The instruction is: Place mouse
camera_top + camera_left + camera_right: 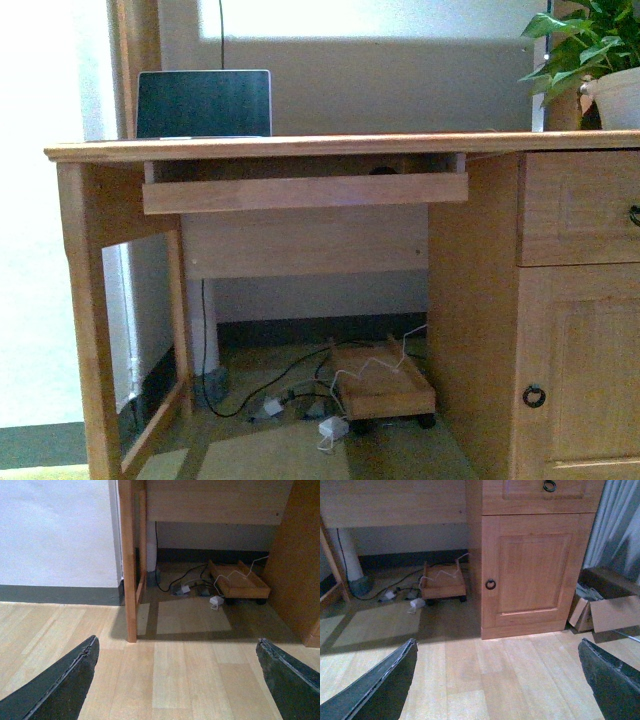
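Observation:
A wooden desk (300,146) stands ahead with a pull-out keyboard tray (300,192) under its top. A small dark rounded shape (382,169) shows just above the tray's front lip; I cannot tell whether it is the mouse. No mouse shows in either wrist view. My left gripper (176,641) is open and empty, low over the wooden floor in front of the desk's left leg (129,565). My right gripper (497,642) is open and empty, low over the floor in front of the desk's cupboard door (530,570). Neither arm shows in the front view.
A laptop (204,104) stands open on the desk's left, a potted plant (600,60) on its right. A drawer (580,205) sits above the cupboard. Under the desk are a wheeled wooden stand (385,385), cables and adapters (333,428). Cardboard (612,612) lies right of the cupboard.

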You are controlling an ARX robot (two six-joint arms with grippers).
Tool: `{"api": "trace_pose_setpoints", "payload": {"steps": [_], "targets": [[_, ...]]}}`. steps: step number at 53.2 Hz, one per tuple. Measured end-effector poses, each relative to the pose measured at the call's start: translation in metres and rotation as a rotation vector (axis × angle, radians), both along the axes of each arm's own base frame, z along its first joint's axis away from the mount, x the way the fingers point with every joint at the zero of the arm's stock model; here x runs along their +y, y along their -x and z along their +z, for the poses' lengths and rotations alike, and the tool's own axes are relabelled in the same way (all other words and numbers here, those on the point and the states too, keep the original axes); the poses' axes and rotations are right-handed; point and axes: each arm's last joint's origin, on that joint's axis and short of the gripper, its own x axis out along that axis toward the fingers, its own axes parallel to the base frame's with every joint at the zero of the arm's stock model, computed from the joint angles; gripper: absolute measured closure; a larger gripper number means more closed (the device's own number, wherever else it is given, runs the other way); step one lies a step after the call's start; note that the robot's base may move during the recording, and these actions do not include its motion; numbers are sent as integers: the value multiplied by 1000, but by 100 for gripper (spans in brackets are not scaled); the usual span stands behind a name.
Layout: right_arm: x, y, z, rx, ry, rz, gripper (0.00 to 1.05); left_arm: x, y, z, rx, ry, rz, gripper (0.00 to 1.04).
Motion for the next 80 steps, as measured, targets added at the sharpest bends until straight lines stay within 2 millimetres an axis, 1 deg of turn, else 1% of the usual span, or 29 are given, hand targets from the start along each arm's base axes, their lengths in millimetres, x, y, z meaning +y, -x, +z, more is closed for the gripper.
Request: {"api": "trace_pose_setpoints", "payload": {"steps": [80], "targets": [[0, 0, 0, 0, 0, 0, 7, 0, 0, 0, 0, 0, 0, 8]]}}
